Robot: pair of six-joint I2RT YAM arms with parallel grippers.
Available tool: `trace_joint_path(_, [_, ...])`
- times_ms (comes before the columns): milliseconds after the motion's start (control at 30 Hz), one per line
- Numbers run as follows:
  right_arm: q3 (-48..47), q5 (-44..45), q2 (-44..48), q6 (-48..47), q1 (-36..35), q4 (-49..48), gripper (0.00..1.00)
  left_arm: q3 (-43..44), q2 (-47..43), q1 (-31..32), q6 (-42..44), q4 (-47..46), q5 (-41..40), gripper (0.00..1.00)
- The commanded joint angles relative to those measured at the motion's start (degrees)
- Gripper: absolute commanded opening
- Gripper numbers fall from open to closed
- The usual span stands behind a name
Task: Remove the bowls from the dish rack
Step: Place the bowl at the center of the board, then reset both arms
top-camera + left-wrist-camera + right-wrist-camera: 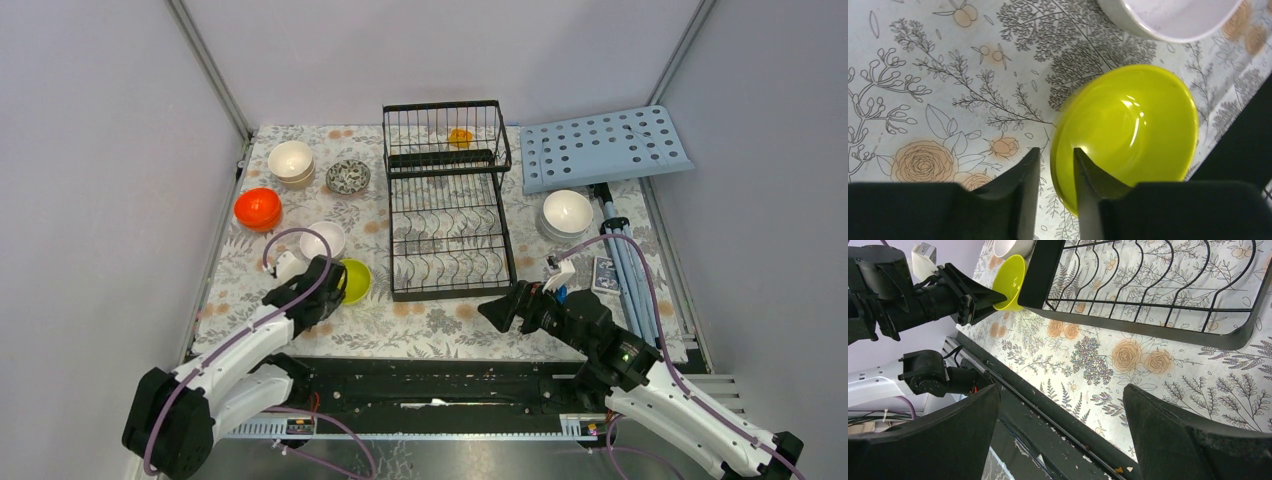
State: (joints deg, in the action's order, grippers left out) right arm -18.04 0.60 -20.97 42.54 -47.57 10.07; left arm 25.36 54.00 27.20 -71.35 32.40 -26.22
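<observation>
The yellow-green bowl (357, 281) (1128, 125) sits upright on the flowered cloth left of the black dish rack (450, 293). My left gripper (336, 286) (1054, 152) straddles its near rim, one finger inside and one outside, with a small gap on each side. An orange bowl (460, 137) stands in the rack's raised basket. On the cloth are an orange bowl (258, 208), stacked cream bowls (291, 162), a dark-patterned bowl (348, 176), a white bowl (323, 240) and white bowls (567, 212) on the right. My right gripper (495, 312) (1060, 390) is wide open and empty near the rack's front right corner.
A light-blue perforated board (603, 147) lies tilted at the back right. Blue-grey poles (625, 260) and a small dark card (603, 272) lie along the right edge. The rack's front frame (1148, 327) and the table's black front rail (1048, 415) show in the right wrist view.
</observation>
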Motion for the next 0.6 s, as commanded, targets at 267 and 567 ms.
trace_joint_path(267, [-1.7,0.7,1.0,0.4,-0.1,-0.4,1.00,0.2,-6.6,-0.3,2.6,0.2,2.2,0.62])
trace_joint_path(567, [-1.6,2.5,2.2,-0.7,-0.1,1.7,1.00,0.7,-14.3,-0.3,5.0,2.4,1.8,0.99])
